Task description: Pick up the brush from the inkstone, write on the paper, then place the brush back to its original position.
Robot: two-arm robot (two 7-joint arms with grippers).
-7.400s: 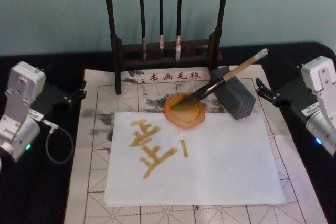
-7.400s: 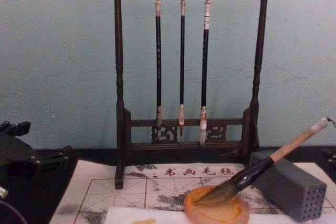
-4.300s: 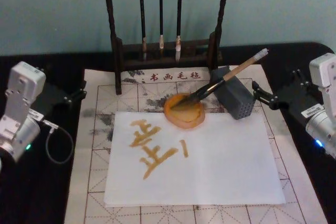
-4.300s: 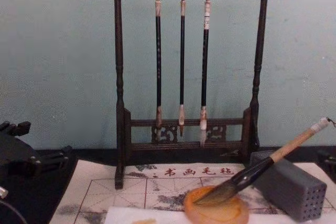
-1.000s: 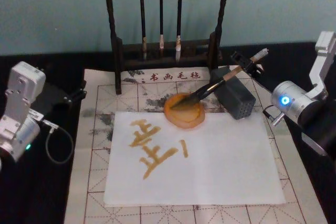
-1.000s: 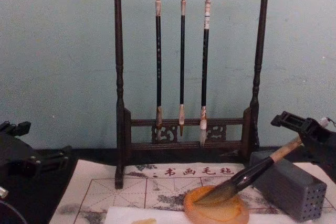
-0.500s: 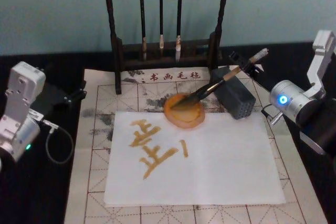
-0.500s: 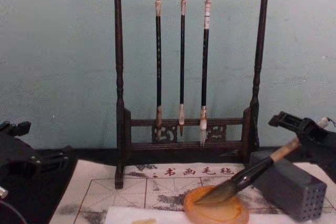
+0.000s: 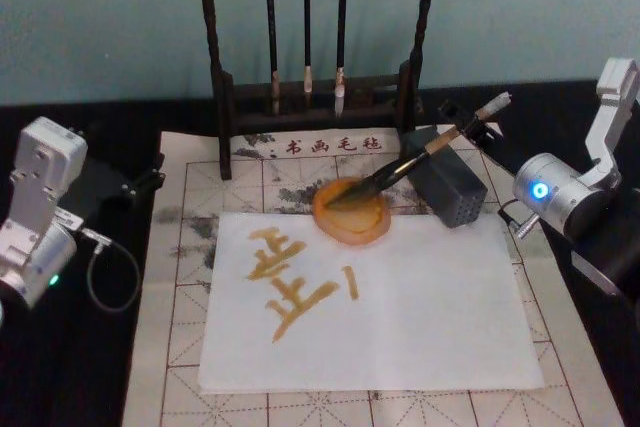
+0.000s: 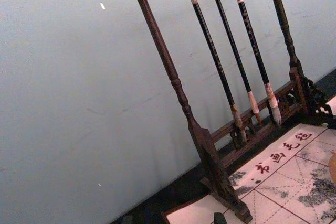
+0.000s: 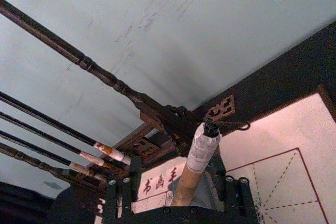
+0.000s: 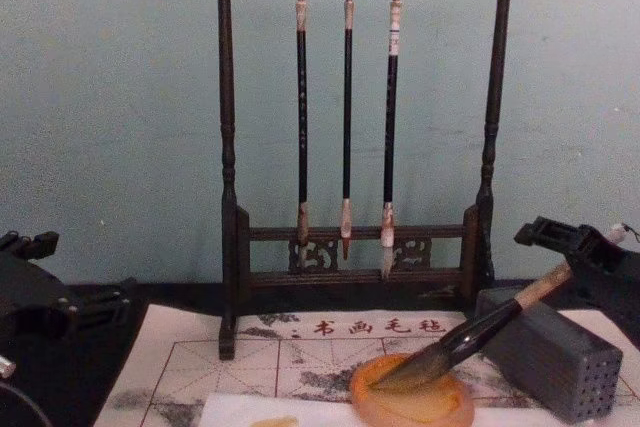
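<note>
The brush [image 9: 420, 152] is lying tuft-down in the inkstone [image 9: 350, 215], its handle propped on the grey block [image 9: 447, 185], likely keeping its top end graspable. The right gripper [image 9: 468, 125] is straddling that end, fingers spread, seemingly not pinching yet. The left gripper [image 9: 140, 184] is sitting parked at left.

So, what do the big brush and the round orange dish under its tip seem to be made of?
The brush: tan matt handle, probably bamboo; black ferrule, perhaps horn or plastic; dark hair tuft. The inkstone: amber and shiny, so glass, resin or glazed ceramic; I cannot tell which.
</note>
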